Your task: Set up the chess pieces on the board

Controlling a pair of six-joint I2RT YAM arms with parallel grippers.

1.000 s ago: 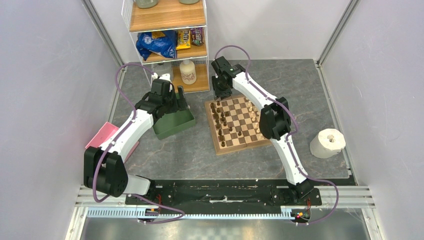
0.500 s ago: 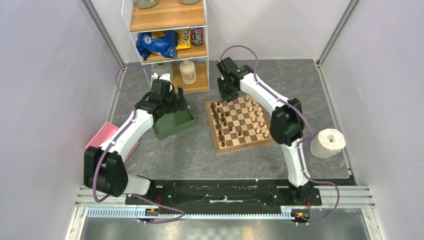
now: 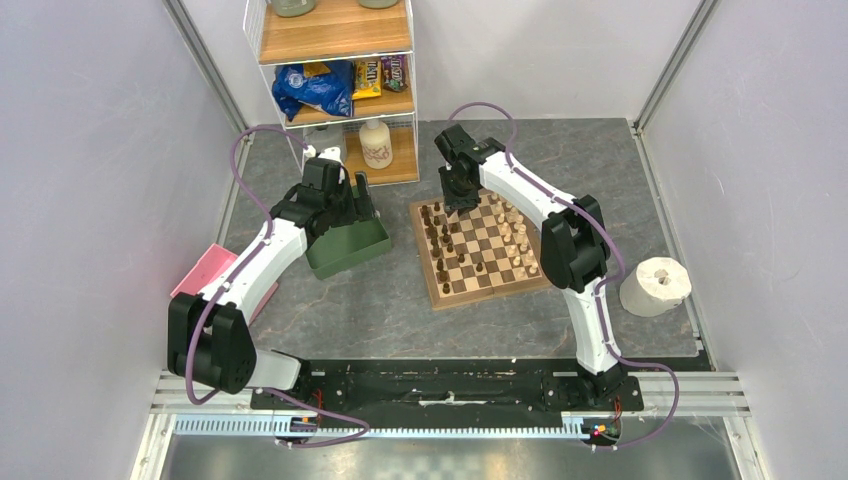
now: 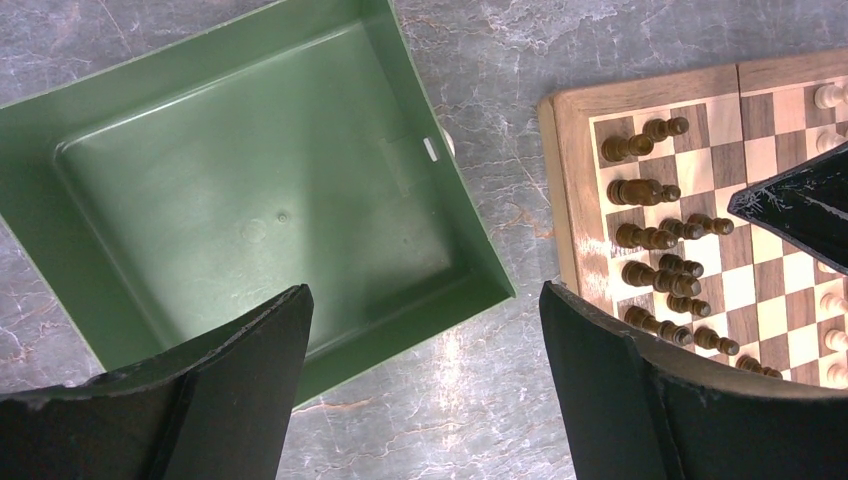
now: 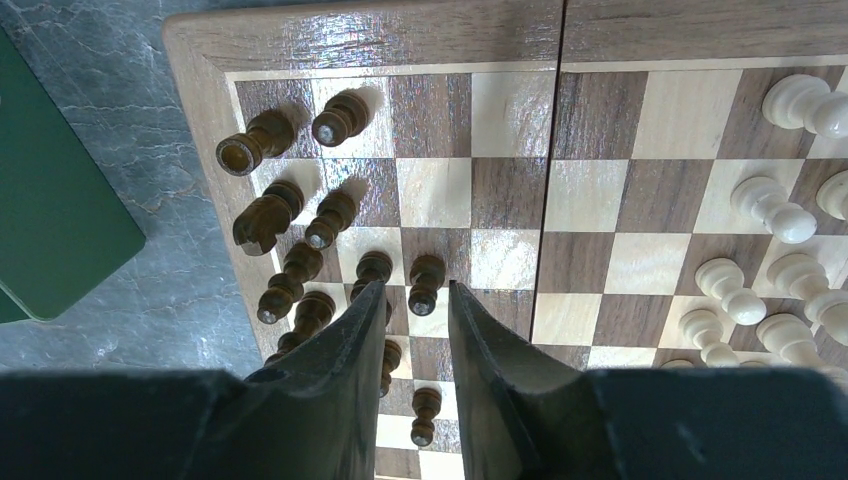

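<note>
The board (image 3: pixel 441 298) lies right of centre, with dark brown chess pieces (image 3: pixel 441 240) along its left side and pale cream pieces (image 3: pixel 518 240) along its right. My right gripper (image 3: pixel 456 198) hovers over the board's far left part. In the right wrist view its fingers (image 5: pixel 415 290) stand a narrow gap apart, and a dark pawn (image 5: pixel 425 283) stands on the board just beyond the tips; nothing is gripped. Cream pieces (image 5: pixel 770 208) show at the right. My left gripper (image 4: pixel 425 330) is wide open and empty above the near edge of the green tray (image 4: pixel 250 200).
The green tray (image 3: pixel 345 248) sits left of the board and holds nothing that I can see. A shelf unit (image 3: pixel 340 85) with snack bags and a bottle (image 3: pixel 375 143) stands at the back. A paper roll (image 3: pixel 655 287) is at the right, a pink object (image 3: pixel 205 270) at the left.
My right gripper has moved from beyond the board's far left corner to over its far left squares. The left arm has not moved.
</note>
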